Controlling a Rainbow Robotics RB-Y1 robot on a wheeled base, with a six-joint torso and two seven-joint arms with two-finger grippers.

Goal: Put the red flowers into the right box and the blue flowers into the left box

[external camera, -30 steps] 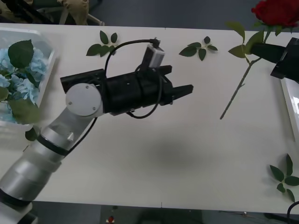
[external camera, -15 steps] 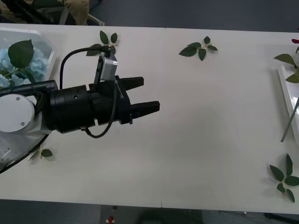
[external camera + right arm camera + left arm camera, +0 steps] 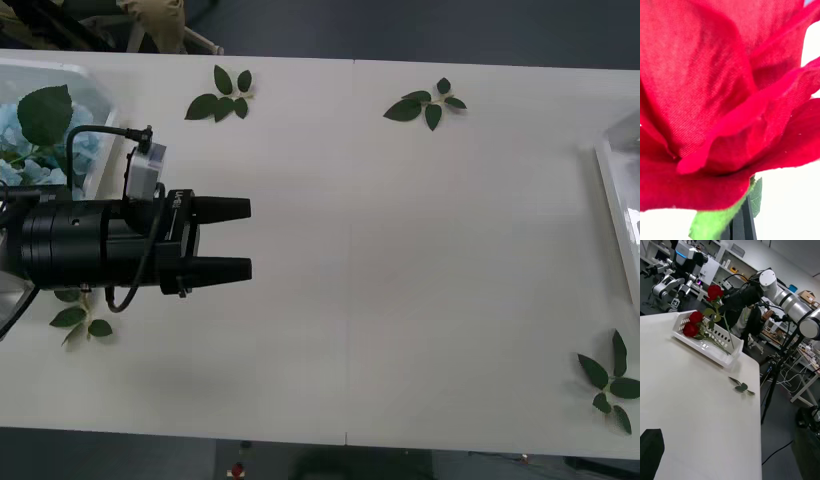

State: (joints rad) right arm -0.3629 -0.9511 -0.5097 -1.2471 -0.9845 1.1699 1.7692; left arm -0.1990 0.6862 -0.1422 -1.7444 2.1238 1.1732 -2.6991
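Left wrist view has the right gripper (image 3: 723, 303) pinching a red rose (image 3: 715, 291), stem slanting down, directly over the right box (image 3: 727, 354); left gripper (image 3: 232, 239) spread, idle.

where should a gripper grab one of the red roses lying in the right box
Grip the thin green stem just below a bloom, coming straight down from above. The red flowers lie flat in the right box, whose side facing the table's middle is only a low lip.

The left gripper (image 3: 233, 238), fingers parted and empty, hovers over the table (image 3: 400, 260) beside the left box (image 3: 100, 130).
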